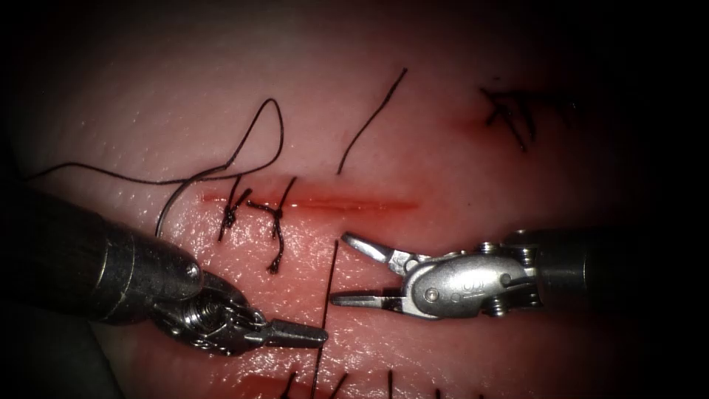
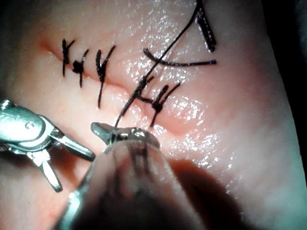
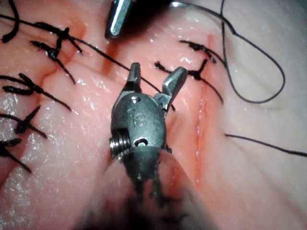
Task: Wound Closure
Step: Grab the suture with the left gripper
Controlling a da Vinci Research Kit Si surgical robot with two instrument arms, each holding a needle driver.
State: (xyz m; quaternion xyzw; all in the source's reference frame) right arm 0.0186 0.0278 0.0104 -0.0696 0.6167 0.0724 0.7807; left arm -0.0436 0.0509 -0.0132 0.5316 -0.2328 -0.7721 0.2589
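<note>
From above, the cut (image 1: 317, 202) runs flat across the pink tissue (image 1: 443, 148), with red wet along it. Two dark stitches (image 1: 255, 210) cross the left end of the cut. The left claw (image 1: 299, 334) lies below the cut, under the stitches. It is clenched, and its tip meets the thread (image 1: 330, 281), so it seems to be pinching it. This thread runs straight down from just under the cut. The right claw (image 1: 338, 269) is below the cut too, under its middle. It is spread wide with nothing in it, and its two tips sit just beside the thread. A long thread loop (image 1: 275, 125) curls above the left end of the cut. A loose bit of thread (image 1: 369, 122) lies above the middle of the cut. I cannot tell where the needle is. From the left arm's camera, the left claw (image 1: 299, 334) shows up close (image 2: 103, 128), shut tight on the thread (image 2: 158, 62), which leads away over some stitches. The right claw (image 2: 74, 171) is near it, spread apart. From the right arm's camera, the right claw (image 3: 157, 71) gapes beside the cut (image 3: 198, 134), and the thread (image 3: 86, 46) runs across between its two halves. It does not pinch the thread. The left claw's tip (image 3: 116, 21) is just past it.
</note>
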